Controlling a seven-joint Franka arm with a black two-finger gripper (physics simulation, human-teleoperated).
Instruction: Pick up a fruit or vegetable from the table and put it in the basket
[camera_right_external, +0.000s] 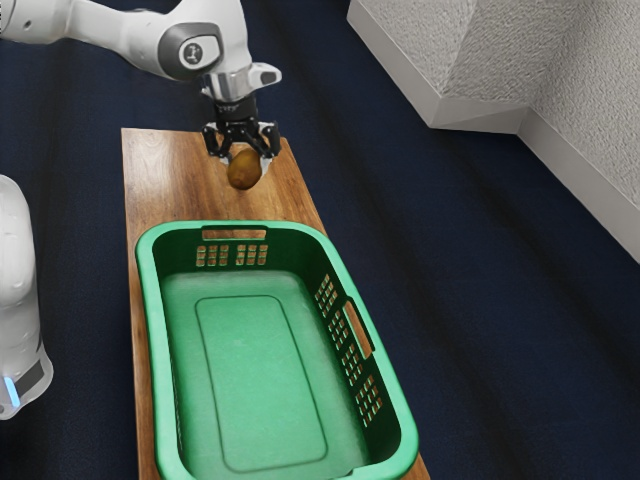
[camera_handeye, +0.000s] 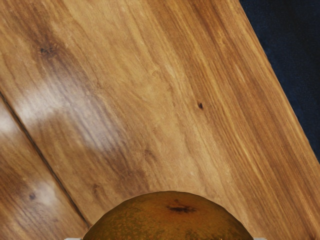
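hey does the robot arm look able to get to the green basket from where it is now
Probably yes: the pincer, shut on the brown fruit, is near one short end of the basket, and I see nothing between them; the rim may need clearing.

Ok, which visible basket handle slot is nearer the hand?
The end slot, in the short wall; the side slot is in the long wall on the exterior view's right.

A dark blue floor (camera_right_external: 480, 300) surrounds the brown wooden table (camera_right_external: 165, 180). Toward the exterior view's upper right, rough pale gray walls (camera_right_external: 500, 50) show 3 faces and 2 corners, with a smooth baseboard (camera_right_external: 480, 115) along their foot. Light leaves whitish glossy patches on the table's knotted grain, beside a dark seam (camera_handeye: 42, 157).
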